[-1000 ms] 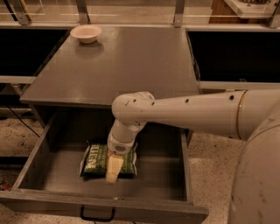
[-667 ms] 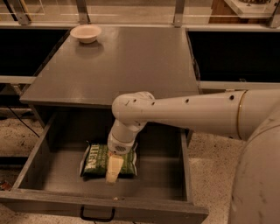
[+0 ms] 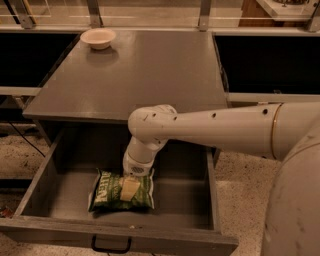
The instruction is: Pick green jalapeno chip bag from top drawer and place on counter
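a small pale cream bowl stands upright at the far left corner of the table, alone there. behind it, two grey metal posts rise along the back edge, with a pale strip running between them. dark recesses open on either side, each underlined by a light horizontal rail. the floor is pale and speckled. a thin black cable trails across it at the left. a wooden piece of furniture shows at the top right. the gripper hangs low in the middle of the view, well apart from the bowl.
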Controlling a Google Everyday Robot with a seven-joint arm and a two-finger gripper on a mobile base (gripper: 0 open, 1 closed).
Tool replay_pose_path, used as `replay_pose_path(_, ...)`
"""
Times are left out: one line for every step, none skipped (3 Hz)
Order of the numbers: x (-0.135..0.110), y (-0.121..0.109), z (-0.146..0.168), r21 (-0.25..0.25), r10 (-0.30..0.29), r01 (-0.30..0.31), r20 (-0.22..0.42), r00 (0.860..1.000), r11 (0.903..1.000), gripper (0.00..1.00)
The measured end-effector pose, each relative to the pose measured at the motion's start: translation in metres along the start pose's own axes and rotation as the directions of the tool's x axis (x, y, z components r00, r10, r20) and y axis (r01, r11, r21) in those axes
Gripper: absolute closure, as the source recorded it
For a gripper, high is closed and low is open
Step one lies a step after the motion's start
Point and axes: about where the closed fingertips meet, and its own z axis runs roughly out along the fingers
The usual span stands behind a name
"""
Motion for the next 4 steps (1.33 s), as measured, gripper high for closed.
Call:
replay_pose_path(0.0,0.0,0.0,0.0,0.0,0.0,0.0,1.0,1.0,0.72)
replay_pose_path(0.0,0.0,0.0,0.0,0.0,0.0,0.0,1.0,1.0,0.95)
replay_pose_path(-0.002,0.001,-0.005,0.0,0.0,0.0,0.0,1.0,1.0,1.0)
replay_pose_path(-0.01,0.003,-0.017,0.022,-0.03,0.03,0.023,0.999,0.9993,1.0)
